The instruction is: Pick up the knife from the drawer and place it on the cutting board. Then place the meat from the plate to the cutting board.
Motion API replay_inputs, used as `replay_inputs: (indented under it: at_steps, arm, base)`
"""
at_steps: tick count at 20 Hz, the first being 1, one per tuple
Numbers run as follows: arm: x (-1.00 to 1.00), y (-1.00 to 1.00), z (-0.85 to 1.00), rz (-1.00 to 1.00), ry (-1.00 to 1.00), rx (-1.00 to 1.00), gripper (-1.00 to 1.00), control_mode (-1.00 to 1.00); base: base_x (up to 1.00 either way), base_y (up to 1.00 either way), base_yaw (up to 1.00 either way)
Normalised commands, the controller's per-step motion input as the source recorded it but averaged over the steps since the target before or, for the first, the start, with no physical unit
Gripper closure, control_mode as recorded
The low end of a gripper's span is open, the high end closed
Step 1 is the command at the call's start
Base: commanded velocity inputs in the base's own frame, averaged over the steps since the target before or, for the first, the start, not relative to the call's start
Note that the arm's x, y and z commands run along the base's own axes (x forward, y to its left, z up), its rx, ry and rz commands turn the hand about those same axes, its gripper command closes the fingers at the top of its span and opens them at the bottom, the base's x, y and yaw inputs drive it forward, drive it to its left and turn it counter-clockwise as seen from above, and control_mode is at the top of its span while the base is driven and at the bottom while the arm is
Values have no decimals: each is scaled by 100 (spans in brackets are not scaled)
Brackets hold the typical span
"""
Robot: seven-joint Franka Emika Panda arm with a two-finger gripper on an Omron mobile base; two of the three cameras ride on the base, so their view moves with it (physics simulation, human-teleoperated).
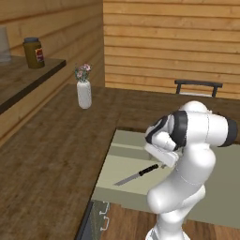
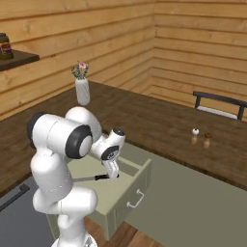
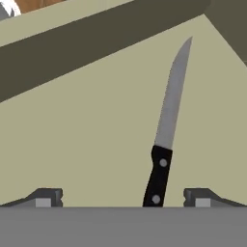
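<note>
The drawer (image 1: pixel 123 172) stands pulled out, pale grey-green, with its front panel and small silver handle (image 2: pixel 136 198) facing right. The knife (image 3: pixel 164 135) lies flat on the drawer floor, black handle toward the hand, silver blade pointing away. It also shows as knife (image 1: pixel 137 175) and knife (image 2: pixel 91 179). My gripper (image 3: pixel 123 198) hangs low inside the drawer just above the handle, open, with the handle between the fingertips (image 3: pixel 200 198) and nearer the right one. In the right base view the gripper (image 2: pixel 113 173) points down over the handle end. The cutting board, plate and meat are out of view.
A dark wooden counter (image 1: pixel 56 140) runs around the drawer. A white vase of flowers (image 1: pixel 84 91) stands behind it, and a jar (image 1: pixel 33 52) sits on a shelf at the left. Two small shakers (image 2: pixel 200 137) and a chair (image 2: pixel 219 103) are at the right.
</note>
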Motion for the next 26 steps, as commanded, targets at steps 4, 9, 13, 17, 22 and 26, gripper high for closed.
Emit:
replay_inputs:
  at_steps: [4, 9, 13, 17, 22, 26]
  arm:
    - [11, 0, -36, 0, 0, 0, -100, -100]
    - [10, 0, -16, 0, 0, 0, -100, -100]
    - [24, 0, -9, 0, 4, 0, -100, -100]
    - [36, 0, -18, 0, 10, 0, -100, -100]
    - [32, 0, -39, 0, 8, 0, -100, -100]
    - [26, 0, -26, 0, 0, 0, -100, -100]
  base:
    - [0, 0, 0]
    - [0, 0, 0]
    - [0, 0, 0]
    - [0, 0, 0]
    - [0, 0, 0]
    - [0, 0, 0]
